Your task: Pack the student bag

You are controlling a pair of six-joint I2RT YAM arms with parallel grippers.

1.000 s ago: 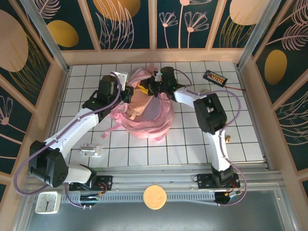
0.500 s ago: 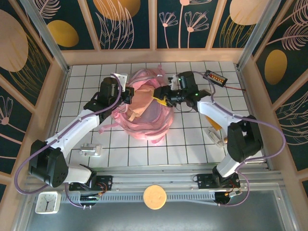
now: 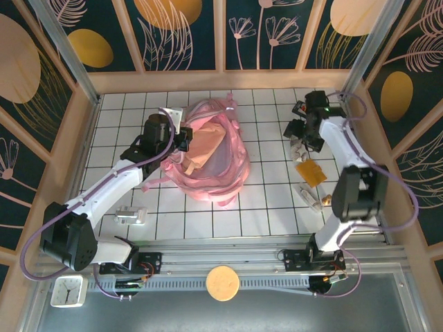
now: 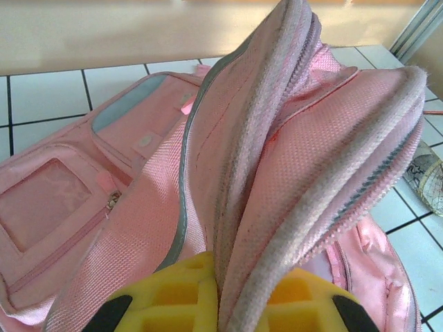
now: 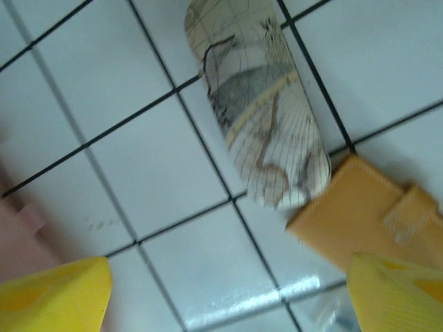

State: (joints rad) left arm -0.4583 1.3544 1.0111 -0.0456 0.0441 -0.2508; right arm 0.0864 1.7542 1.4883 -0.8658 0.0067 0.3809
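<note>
The student bag, a large pink backpack, lies open-mouthed in the middle of the tiled table, with a beige pouch in its opening. My left gripper is shut on the bag's zippered rim. In the left wrist view the yellow fingers pinch the pink fabric and grey piping of the bag. My right gripper hovers over the table's right side. It stands open with bare tile between the jaws, just above a map-printed case and an orange wallet.
The map-printed case, the orange wallet and a small pen-like item lie at the right. A black box sits at the back right, partly under the arm. A white object lies front left. Wooden walls enclose the table.
My right arm has swung away from the bag's mouth to the right side of the table, and its jaws have opened wide. The left gripper has kept its hold on the rim.
</note>
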